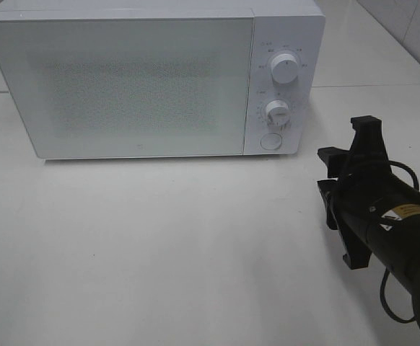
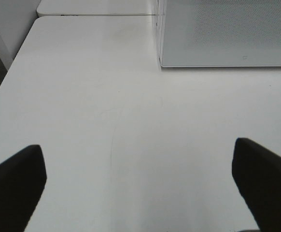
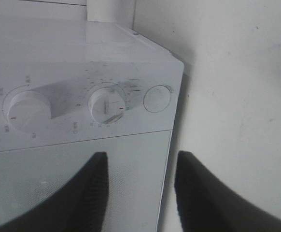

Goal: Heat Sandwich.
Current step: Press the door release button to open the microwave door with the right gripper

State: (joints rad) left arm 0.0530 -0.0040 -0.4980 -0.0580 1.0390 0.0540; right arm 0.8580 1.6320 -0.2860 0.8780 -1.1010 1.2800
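Note:
The sandwich is out of view. A white microwave [image 1: 123, 79] stands at the back of the table with its door closed. My right gripper [image 1: 327, 179] hovers to the right of the microwave's control panel and points toward it. In the right wrist view its two dark fingers [image 3: 94, 188] stand apart with nothing between them, in front of the door edge below the lower knob [image 3: 107, 104] and the round button [image 3: 157, 99]. My left gripper [image 2: 136, 150] is open wide over bare table, with the microwave's corner [image 2: 227, 34] ahead of it.
The control panel carries an upper knob [image 1: 284, 69], a lower knob [image 1: 276, 111] and a round button [image 1: 270, 140]. The white table [image 1: 159, 252] stretches in front of the microwave. Its left edge [image 2: 5, 82] shows in the left wrist view.

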